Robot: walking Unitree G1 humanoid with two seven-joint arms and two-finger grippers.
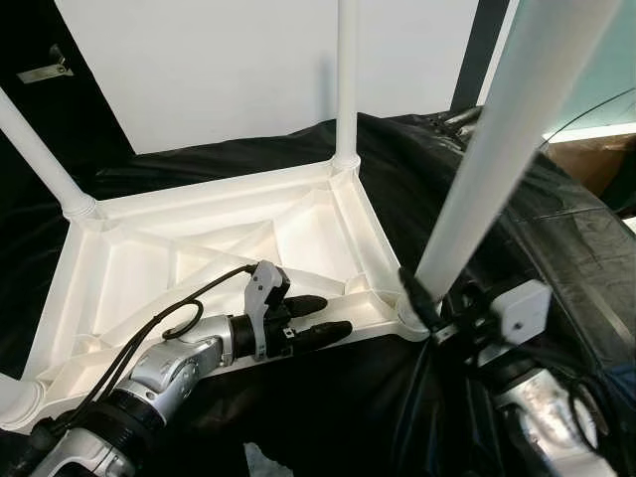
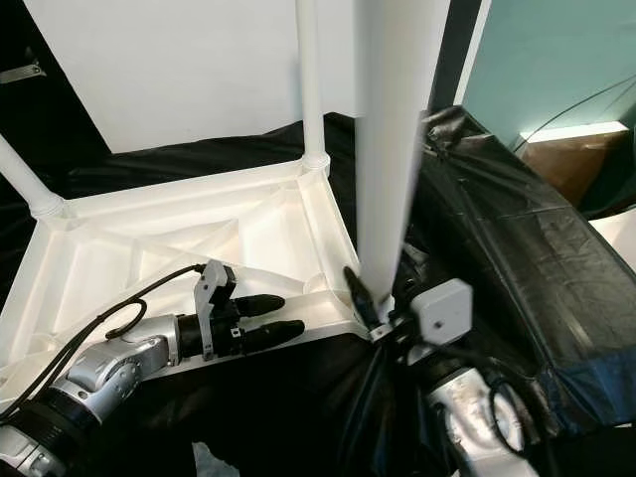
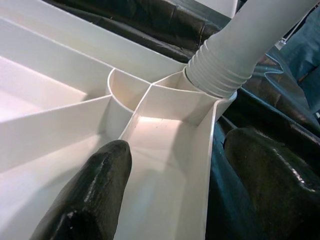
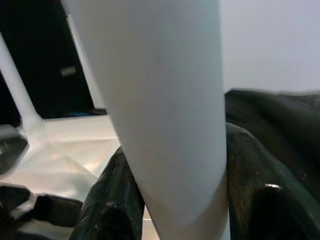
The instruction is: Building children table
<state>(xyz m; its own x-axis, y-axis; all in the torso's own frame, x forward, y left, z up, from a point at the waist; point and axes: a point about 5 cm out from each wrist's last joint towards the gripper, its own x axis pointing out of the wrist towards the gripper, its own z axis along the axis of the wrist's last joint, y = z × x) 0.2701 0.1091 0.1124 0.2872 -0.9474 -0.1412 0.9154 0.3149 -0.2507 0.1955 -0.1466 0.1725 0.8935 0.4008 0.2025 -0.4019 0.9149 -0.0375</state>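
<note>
Tabletop (image 1: 229, 248) lies upside down on black sheet (image 1: 556, 229), ribbed underside up. Judging by this, assembly is well along: far-left leg (image 1: 40, 159) and far-right leg (image 1: 346, 89) stand in their corner sockets, and a stub of another shows at the near-left corner (image 1: 15, 397). Near-right leg (image 1: 497, 159) is in its socket but leaning, so probably not fully seated; that looks like the last one to finish.

Top is white moulded plastic, diagonal ribs running into round corner sockets. Legs are plain white tubes with a ribbed collar at the base (image 3: 215, 70).

Right gripper (image 4: 170, 200) is clamped on the near-right leg low down, a finger on each side. Left gripper (image 1: 323, 320) is parted, straddling the near rim of the top beside that socket, one finger inside, one outside; not clearly squeezing.
</note>
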